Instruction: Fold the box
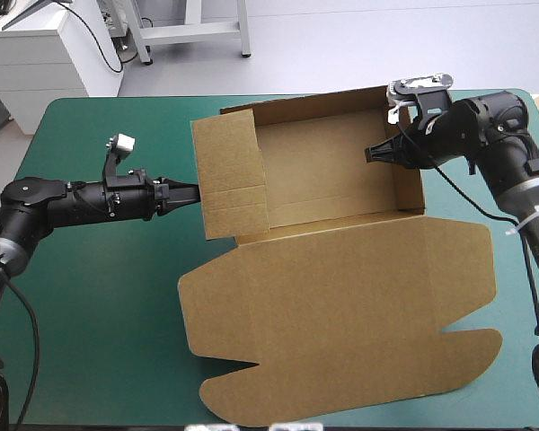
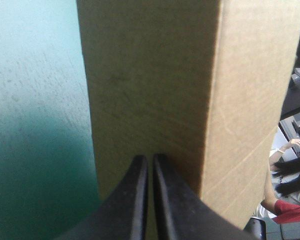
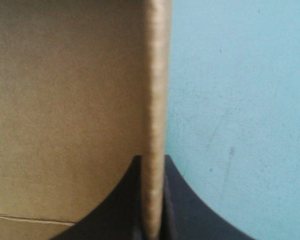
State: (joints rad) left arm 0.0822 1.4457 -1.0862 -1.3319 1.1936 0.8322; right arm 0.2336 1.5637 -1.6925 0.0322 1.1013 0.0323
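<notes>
Because the box (image 1: 332, 175) stands as an open tray in the middle of the teal-green worktop (image 1: 99, 296), with its big lid (image 1: 341, 305) lying flat toward the near edge, the main hazard I see is the whole sheet sliding instead of folding. Nothing pins the lid, so a sideways shove could drag it across the cover.

The left wall (image 1: 229, 175) seems to lean outward and looks untucked. A push that lands too high or too hard might crease the board off its scored line, or tip the tray. The right wall (image 1: 406, 180) stands upright, and a tug on it could pull it out of square.

The left gripper (image 1: 193, 191) has its fingers pressed together, tip against the outer face of the left wall. It holds nothing, so it can skid along the board. The right gripper (image 1: 371, 154) pinches the right wall's top edge. If that pinch slips, the box loses its only anchor.
</notes>
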